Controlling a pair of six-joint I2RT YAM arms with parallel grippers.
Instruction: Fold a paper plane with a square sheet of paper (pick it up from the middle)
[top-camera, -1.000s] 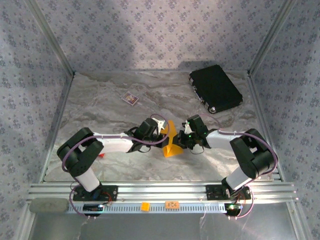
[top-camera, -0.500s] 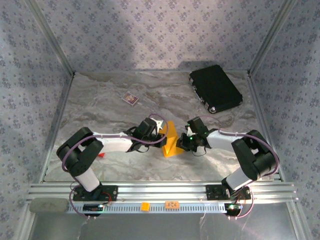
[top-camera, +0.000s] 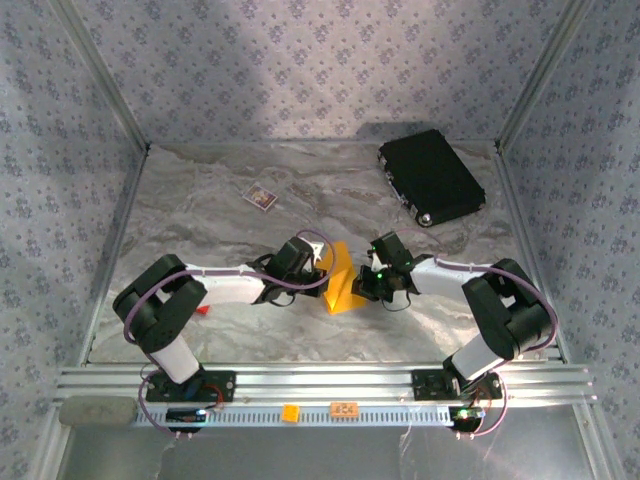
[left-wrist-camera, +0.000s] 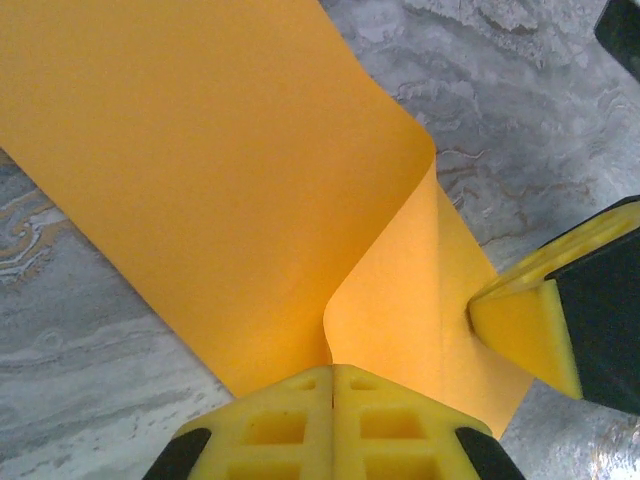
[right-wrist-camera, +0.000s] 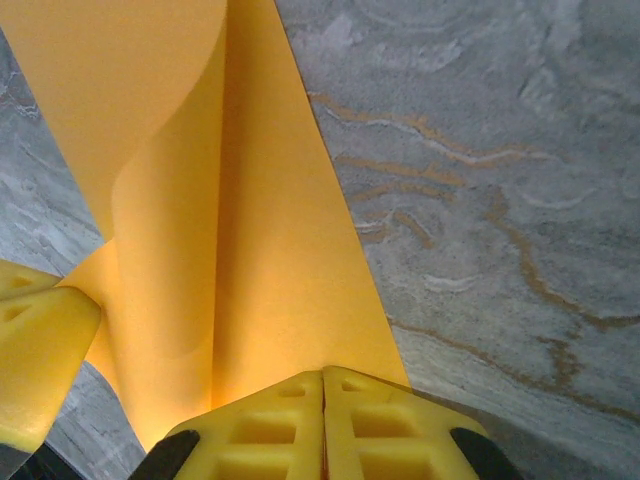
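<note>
Wide view first: on the table (top-camera: 200, 200), at mid-table between the two arms, the paper (top-camera: 342, 278) stands up in a loose curl, and whether its bottom edge touches the marble is hard to tell. Both claws are on it. The left gripper (left-wrist-camera: 333, 372) has its pads pressed together with the sheet's bend pinched between them, and the right gripper (right-wrist-camera: 322, 378) is closed the same way on the opposite side. So the pickup looks done and a first centre fold is only forming: a soft roll, no sharp crease, no nose, no wings. Most of the plane lies ahead.
</note>
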